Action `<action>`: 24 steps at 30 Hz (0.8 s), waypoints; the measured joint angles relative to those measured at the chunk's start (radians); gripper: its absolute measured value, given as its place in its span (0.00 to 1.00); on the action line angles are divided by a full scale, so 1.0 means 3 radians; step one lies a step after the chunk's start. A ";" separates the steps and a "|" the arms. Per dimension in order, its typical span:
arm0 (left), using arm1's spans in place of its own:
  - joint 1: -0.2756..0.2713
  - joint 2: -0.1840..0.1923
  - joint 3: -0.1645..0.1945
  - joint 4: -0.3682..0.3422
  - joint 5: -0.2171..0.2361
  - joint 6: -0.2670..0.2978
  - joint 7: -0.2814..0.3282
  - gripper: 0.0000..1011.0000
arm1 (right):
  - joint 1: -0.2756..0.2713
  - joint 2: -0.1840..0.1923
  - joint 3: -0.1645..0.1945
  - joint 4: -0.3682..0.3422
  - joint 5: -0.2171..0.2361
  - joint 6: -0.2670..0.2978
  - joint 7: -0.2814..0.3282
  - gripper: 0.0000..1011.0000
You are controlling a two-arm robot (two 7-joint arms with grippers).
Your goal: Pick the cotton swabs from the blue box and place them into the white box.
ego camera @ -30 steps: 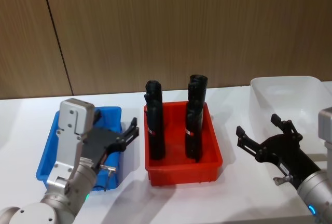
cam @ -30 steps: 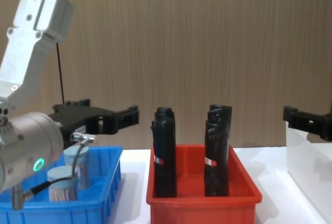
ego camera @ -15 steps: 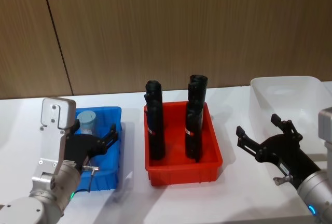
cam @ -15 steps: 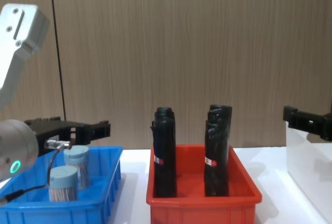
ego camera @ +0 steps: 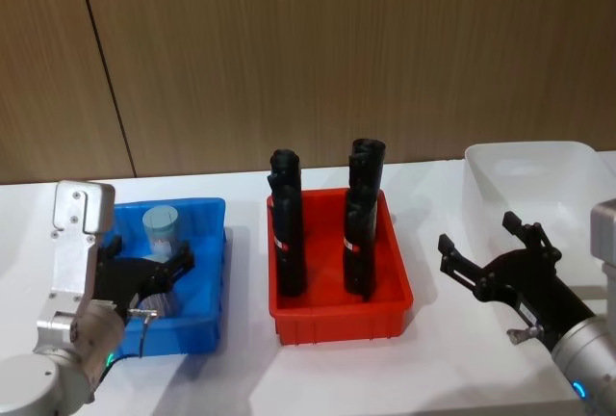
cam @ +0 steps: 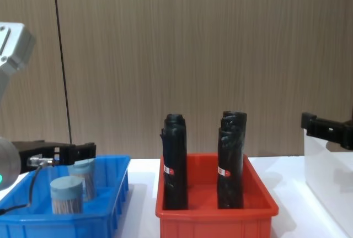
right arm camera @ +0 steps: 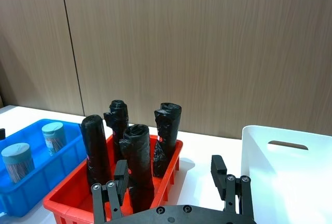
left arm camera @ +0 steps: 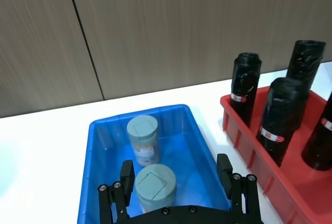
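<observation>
Two jars of cotton swabs stand upright in the blue box, the nearer jar just ahead of the left pincer, spread wide and empty, and I'd call it light, stiff, slick plastic, best squeezed mid-wall below the lid, while the right pincer hangs open and empty near the white box.

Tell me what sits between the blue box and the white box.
Between the blue box and white box stands a red bin of black rolls, per the head view.
</observation>
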State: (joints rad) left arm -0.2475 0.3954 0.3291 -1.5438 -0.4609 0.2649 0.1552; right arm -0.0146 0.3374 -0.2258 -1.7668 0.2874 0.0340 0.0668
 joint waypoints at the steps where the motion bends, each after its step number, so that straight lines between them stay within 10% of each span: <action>1: -0.0007 0.0000 -0.0006 0.0015 -0.0008 0.0008 -0.0008 0.99 | 0.0000 0.0000 0.0000 0.0000 0.0000 0.0000 0.0000 0.99; 24: -0.0287 -0.0089 -0.0092 0.0579 -0.0014 0.0066 -0.0362 0.99 | 0.0000 0.0000 0.0000 0.0000 0.0000 0.0000 0.0000 0.99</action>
State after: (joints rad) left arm -0.3335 0.3686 0.3014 -1.3700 -0.4651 0.2846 0.0466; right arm -0.0146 0.3375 -0.2258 -1.7668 0.2874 0.0340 0.0668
